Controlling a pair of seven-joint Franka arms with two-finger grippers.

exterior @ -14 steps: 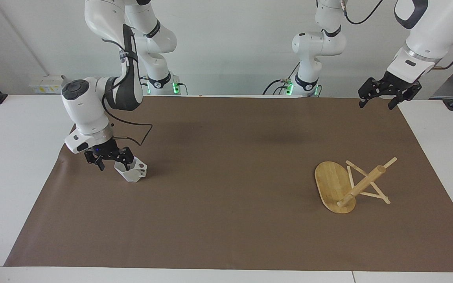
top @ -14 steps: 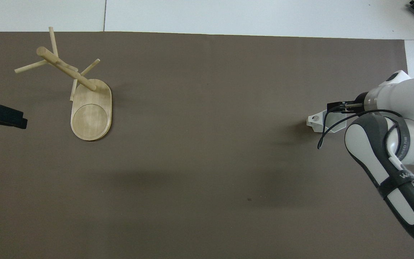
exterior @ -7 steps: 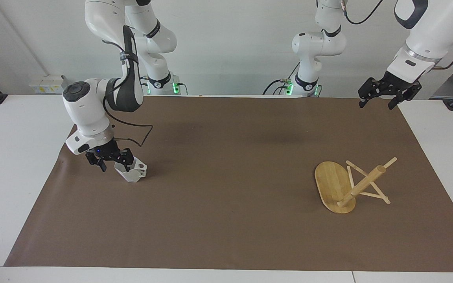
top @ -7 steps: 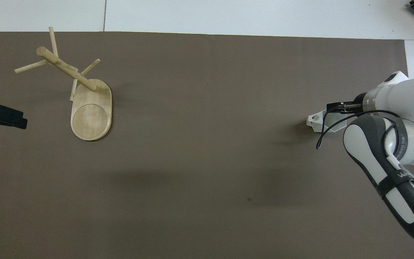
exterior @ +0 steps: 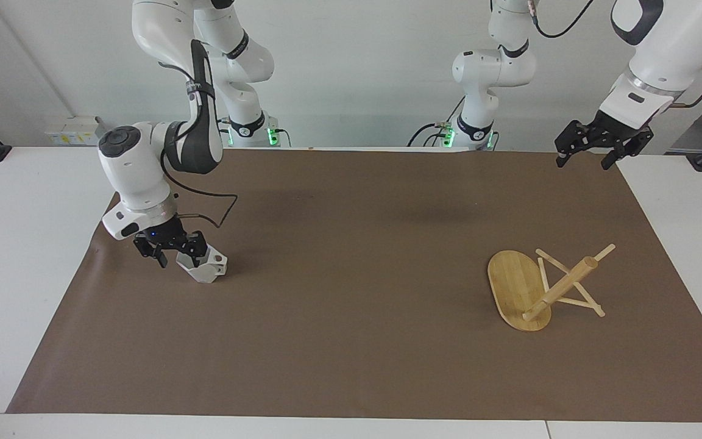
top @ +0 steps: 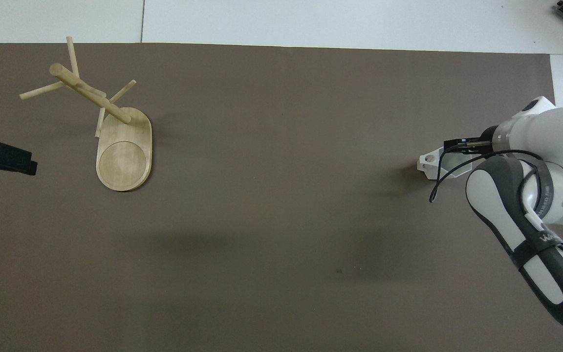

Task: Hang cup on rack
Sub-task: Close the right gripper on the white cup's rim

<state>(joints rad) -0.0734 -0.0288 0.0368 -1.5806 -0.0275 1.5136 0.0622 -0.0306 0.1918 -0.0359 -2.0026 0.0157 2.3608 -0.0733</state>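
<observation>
Change: since a second ago the right gripper has begun to close; cup (exterior: pixel 203 267), rack and left gripper are unchanged.
Cup: white, faceted, tilted, at the right arm's end of the brown mat (exterior: pixel 351 274), well apart from the rack; its pierced handle points toward the rack's end of the table; whether its underside still touches the mat cannot be told.
Right gripper (exterior: pixel 175 247): low over the mat at the cup, fingers closing on the cup's rim wall, one finger inside the mouth; in the overhead view the gripper (top: pixel 460 145) is mostly hidden under the arm's wrist, with the cup (top: pixel 432 165) showing beside it.
Rack (exterior: pixel 540 286): bamboo mug tree standing on its oval base at the left arm's end of the mat, post upright with thin pegs crossing it; no cup on any peg; in the overhead view the rack (top: pixel 110 132) shows a round inset in its base.
Left gripper (exterior: pixel 587 149): waits in the air over the mat's corner nearer to the robots than the rack, fingers spread, holding nothing; only its tip (top: pixel 3 159) shows in the overhead view.
Mat: covers most of the white table (exterior: pixel 16 244).
</observation>
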